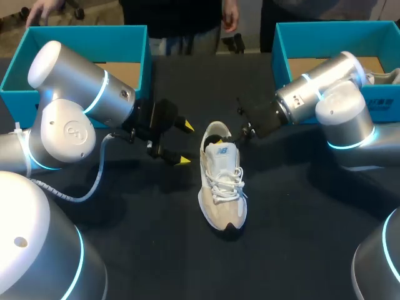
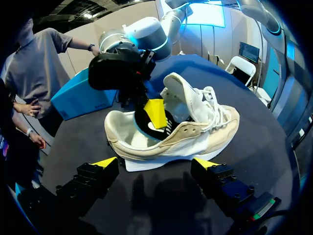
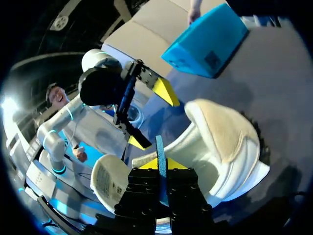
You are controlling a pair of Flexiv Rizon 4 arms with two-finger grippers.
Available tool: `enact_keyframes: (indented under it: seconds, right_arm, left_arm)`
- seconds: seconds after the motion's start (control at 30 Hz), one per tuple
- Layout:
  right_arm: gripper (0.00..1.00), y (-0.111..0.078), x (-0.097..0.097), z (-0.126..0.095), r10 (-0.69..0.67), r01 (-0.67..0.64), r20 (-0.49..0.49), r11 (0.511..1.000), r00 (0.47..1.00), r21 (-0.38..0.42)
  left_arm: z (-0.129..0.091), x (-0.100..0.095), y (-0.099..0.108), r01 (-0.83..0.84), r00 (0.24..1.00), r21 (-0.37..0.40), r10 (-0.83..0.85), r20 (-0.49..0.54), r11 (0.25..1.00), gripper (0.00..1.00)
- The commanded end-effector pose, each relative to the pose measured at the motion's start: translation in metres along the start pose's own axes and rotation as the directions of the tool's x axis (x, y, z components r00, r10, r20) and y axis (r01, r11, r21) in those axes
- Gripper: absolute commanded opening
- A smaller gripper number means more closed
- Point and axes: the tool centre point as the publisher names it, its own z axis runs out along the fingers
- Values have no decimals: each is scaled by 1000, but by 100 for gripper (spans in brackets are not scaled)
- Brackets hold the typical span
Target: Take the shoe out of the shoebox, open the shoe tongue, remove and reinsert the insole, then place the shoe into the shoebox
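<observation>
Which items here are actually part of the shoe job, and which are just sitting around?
In the job:
shoe
insole, pinched in the right gripper
left gripper, open beside the shoe
left shoebox or right shoebox, cannot tell which one

Lying about:
second shoe, inside the right shoebox

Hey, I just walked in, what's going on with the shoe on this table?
The shoe lies on the table between the two arms, with its tongue lifted. The right gripper reaches into the heel opening and is shut on the insole, which sits partly inside the shoe; whether it is going out or in cannot be told. The left gripper hangs open beside the shoe, touching nothing. Two teal shoeboxes stand at the back, one on each side.
</observation>
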Motion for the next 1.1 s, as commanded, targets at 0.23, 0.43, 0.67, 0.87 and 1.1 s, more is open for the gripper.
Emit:
enact_keyframes:
  seconds: [0.23,0.43,0.67,0.87,1.1]
  right_arm:
    - [65,14,17,-9,-57,59,60,998,997,-19]
    - [95,30,21,-12,-87,89,82,996,993,-24]
    - [100,46,29,-14,-130,134,104,990,986,-34]
    - [100,45,29,-16,-133,140,110,989,985,-54]
    - [100,52,38,-29,-162,173,150,983,975,-62]
  left_arm:
    - [0,0,0,1,1000,-3,-1,0,1000,100]
    - [0,0,0,1,1000,-3,-1,0,1000,100]
    - [0,0,0,1,1000,-3,-1,0,1000,100]
    - [0,0,0,1,1000,-3,-1,0,1000,100]
    - [0,0,0,1,1000,-3,-1,0,1000,100]
